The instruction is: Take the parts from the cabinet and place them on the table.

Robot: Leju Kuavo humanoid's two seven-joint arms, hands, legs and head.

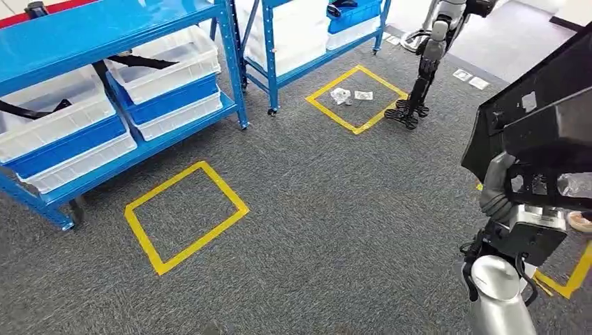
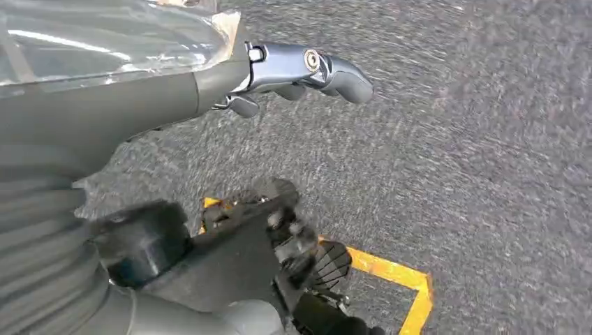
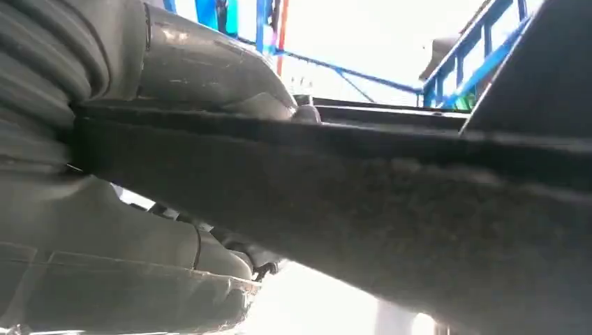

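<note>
A large flat black part (image 1: 541, 118) stands upright at the right edge of the head view. My right hand (image 1: 497, 187) grips its lower left edge from below; the part (image 3: 391, 195) crosses the right wrist view as a dark band with the grey thumb (image 3: 216, 70) pressed over it. The blue cabinet (image 1: 105, 28) stands at the far left, with long black parts (image 1: 139, 61) lying in its white and blue bins (image 1: 63, 132). In the left wrist view, my left hand (image 2: 293, 73) hangs over the carpet, fingers stretched out and holding nothing.
Grey carpet carries yellow tape squares (image 1: 185, 216), the far one (image 1: 356, 98) with small bagged items inside. A second blue rack (image 1: 307, 35) stands behind it. Another robot's leg (image 1: 422, 77) stands beside the far square. More yellow tape (image 1: 569, 283) lies below my right arm.
</note>
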